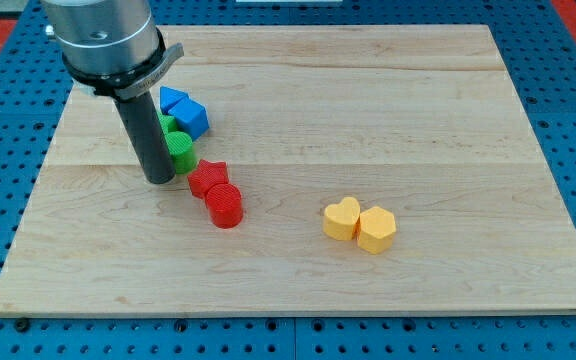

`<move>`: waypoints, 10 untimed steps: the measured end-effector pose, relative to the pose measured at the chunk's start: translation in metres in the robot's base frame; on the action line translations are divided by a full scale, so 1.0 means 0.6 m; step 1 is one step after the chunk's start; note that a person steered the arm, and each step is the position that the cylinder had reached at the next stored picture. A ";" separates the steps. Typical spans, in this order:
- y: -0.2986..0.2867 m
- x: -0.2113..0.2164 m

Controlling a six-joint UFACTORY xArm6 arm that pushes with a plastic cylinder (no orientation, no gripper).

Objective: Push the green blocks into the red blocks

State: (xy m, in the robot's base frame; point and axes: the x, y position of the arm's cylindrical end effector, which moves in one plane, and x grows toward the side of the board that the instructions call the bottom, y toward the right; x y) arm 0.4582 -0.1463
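My tip (158,178) rests on the bench (388,110), just left of the green cylinder | green block partly behind rod | red star (208,178), red cylinder (225,205) adjacent | no gripper fitted, nothing held | advice: sweep rightward, slowly, greens staying ahead

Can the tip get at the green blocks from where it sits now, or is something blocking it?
Probably yes. My tip sits right beside the green blocks, on their left in the view, with nothing between. The red blocks lie just past them toward the lower right, and the blue blocks sit above.
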 end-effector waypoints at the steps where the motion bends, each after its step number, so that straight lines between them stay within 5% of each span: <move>1: 0.015 -0.005; 3: 0.067 0.000; 4: -0.048 0.002; 6: -0.129 -0.065; 7: -0.107 -0.124; 9: 0.177 -0.057; 10: 0.168 -0.054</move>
State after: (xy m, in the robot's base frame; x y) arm 0.4257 -0.0458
